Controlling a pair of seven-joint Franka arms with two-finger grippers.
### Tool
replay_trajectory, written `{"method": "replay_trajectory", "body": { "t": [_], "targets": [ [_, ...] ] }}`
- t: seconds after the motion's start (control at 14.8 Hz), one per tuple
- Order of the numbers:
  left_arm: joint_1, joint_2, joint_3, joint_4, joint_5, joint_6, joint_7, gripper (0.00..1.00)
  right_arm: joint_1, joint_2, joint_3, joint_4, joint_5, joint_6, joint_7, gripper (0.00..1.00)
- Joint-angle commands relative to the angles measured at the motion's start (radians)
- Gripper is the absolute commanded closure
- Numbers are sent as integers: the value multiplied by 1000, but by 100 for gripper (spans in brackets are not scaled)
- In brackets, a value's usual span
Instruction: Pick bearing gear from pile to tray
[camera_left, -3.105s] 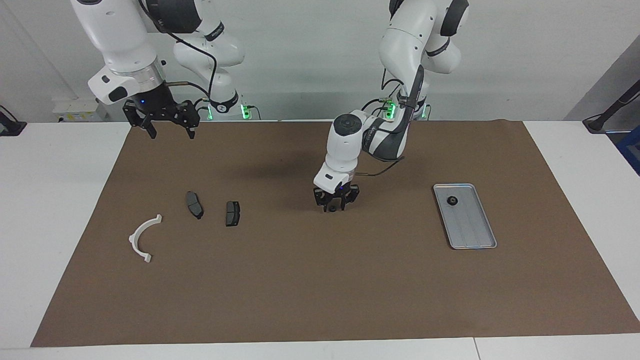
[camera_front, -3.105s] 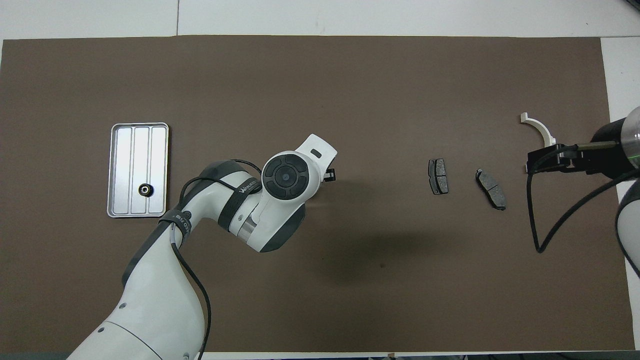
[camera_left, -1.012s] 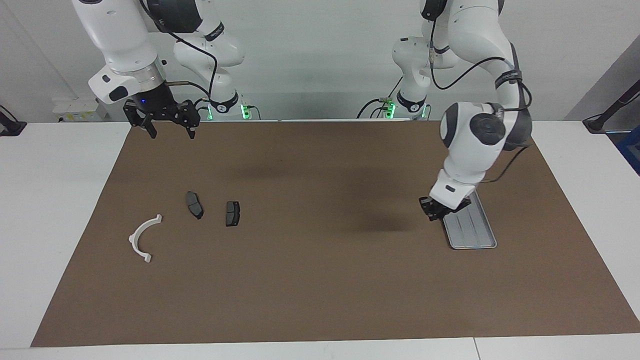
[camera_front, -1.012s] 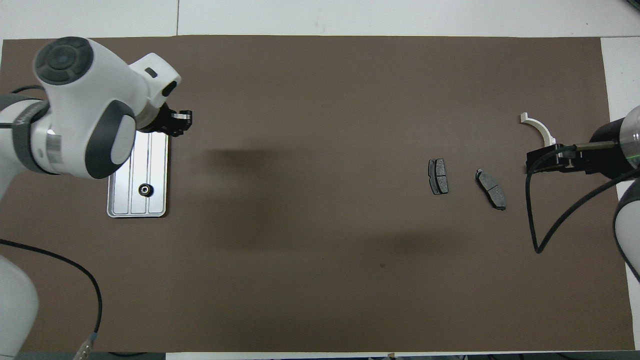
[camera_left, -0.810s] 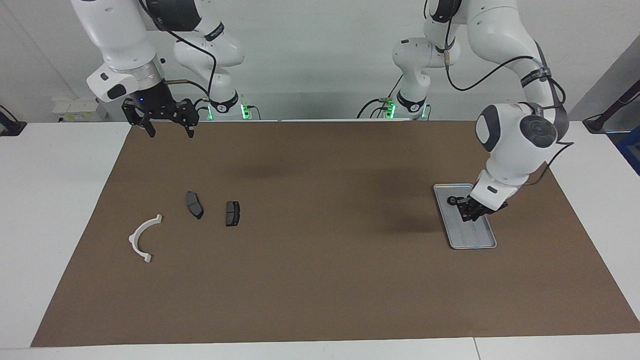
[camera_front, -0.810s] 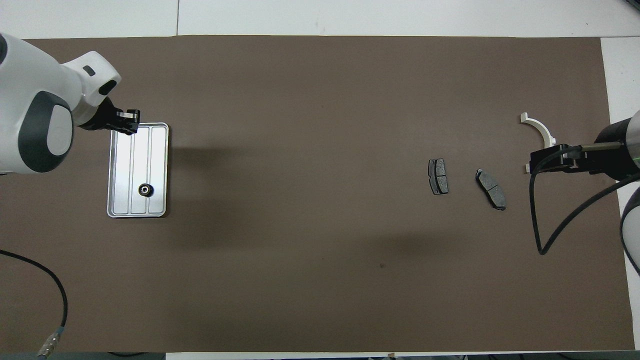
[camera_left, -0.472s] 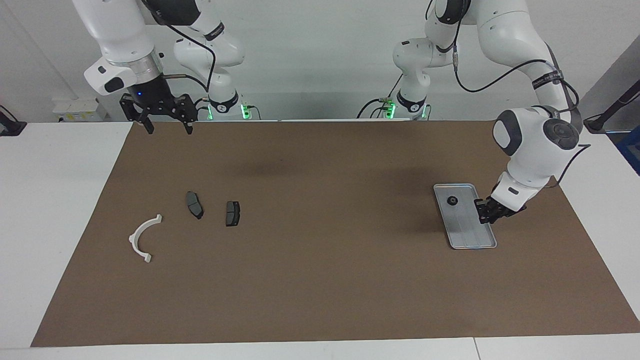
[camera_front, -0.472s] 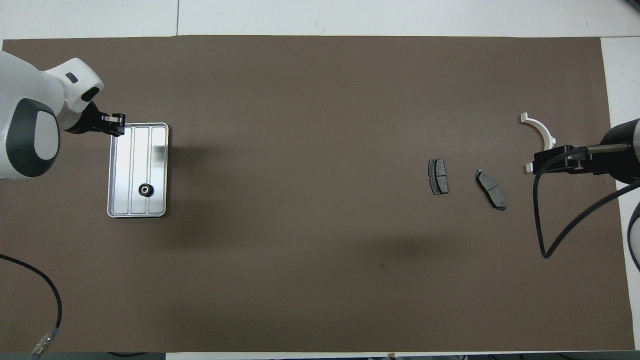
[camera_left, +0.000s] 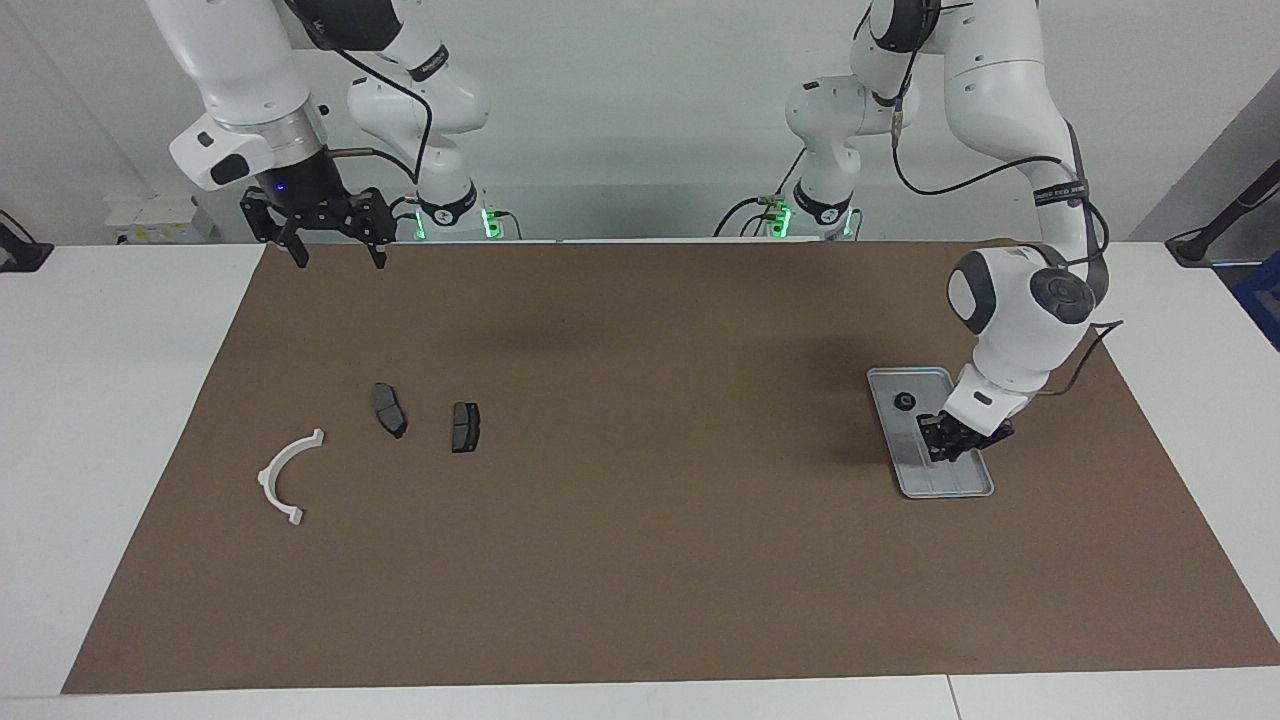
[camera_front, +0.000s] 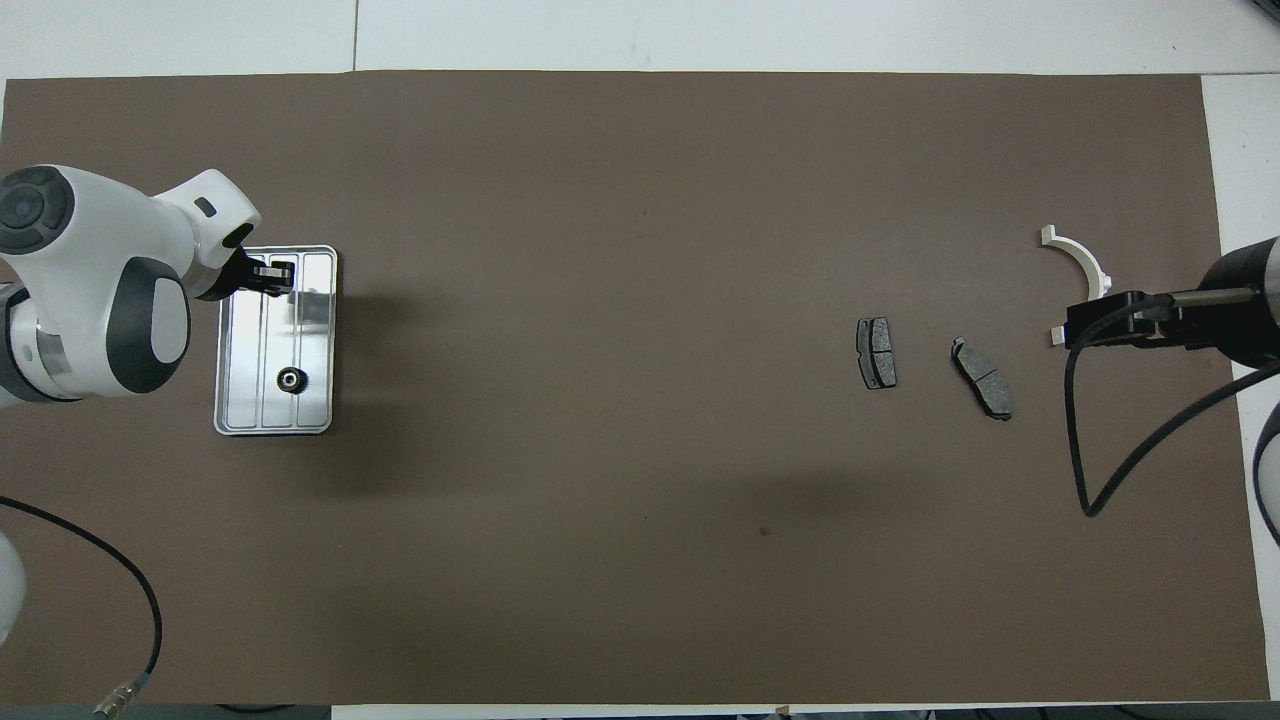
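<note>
The silver tray (camera_left: 962, 486) lies on the brown mat toward the left arm's end; it also shows in the overhead view (camera_front: 272, 428). One black bearing gear (camera_left: 904, 402) (camera_front: 291, 379) lies in its end nearer the robots. My left gripper (camera_left: 945, 450) (camera_front: 275, 278) hangs low over the tray's other half, shut on a small black gear that the fingers mostly hide. The pile's white half-ring (camera_left: 285, 475) (camera_front: 1080, 258) and two dark brake pads (camera_left: 389, 409) (camera_left: 465, 426) lie toward the right arm's end. My right gripper (camera_left: 340, 262) waits open, high over the mat's edge.
The brown mat (camera_left: 620, 560) covers most of the white table. The right arm's black cable (camera_front: 1090, 500) hangs over the mat beside the brake pads (camera_front: 876, 352) (camera_front: 983, 377). The right hand (camera_front: 1075, 325) covers the half-ring's nearer end in the overhead view.
My left gripper has carried the small black gear from the mat's middle to the tray, overshot its outer edge, and come back lower over the tray. The right gripper rose slightly.
</note>
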Motion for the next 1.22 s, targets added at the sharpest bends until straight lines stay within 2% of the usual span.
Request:
{"method": "replay_trajectory", "body": {
  "t": [0.0, 0.2, 0.27, 0.34, 0.4, 0.47, 0.54, 0.74, 0.94, 1.15],
  "targets": [
    [3, -34, 4, -104, -15, 94, 12, 96, -15, -19, 8, -20, 30, 4, -18, 0],
    [3, -39, 4, -125, -15, 99, 12, 91, -15, -21, 8, -26, 33, 4, -18, 0],
    [3, -40, 4, -127, -15, 92, 12, 81, -15, -22, 8, -28, 32, 4, -18, 0],
    [3, -40, 5, -125, -14, 82, 15, 53, -15, -22, 8, -28, 33, 4, -18, 0],
    [3, -40, 5, -116, -14, 60, 17, 31, -15, -22, 8, -28, 33, 4, -18, 0],
    [3, -40, 5, -96, -12, 31, 18, 13, -15, -22, 8, -28, 33, 6, -18, 0],
    [1, -37, 5, -69, -12, 1, 15, 2, -13, -22, 8, -28, 32, 4, -18, 0],
    [4, -39, 4, 38, -15, -109, 17, 0, -13, -22, 8, -26, 33, 4, -20, 0],
    [41, -77, 8, 256, -72, -392, 14, 0, -10, -22, 9, -26, 33, 4, -18, 0],
    [35, -205, 7, 246, -72, -464, -24, 0, -7, -22, 9, -26, 33, 6, -18, 0]
  ]
}}
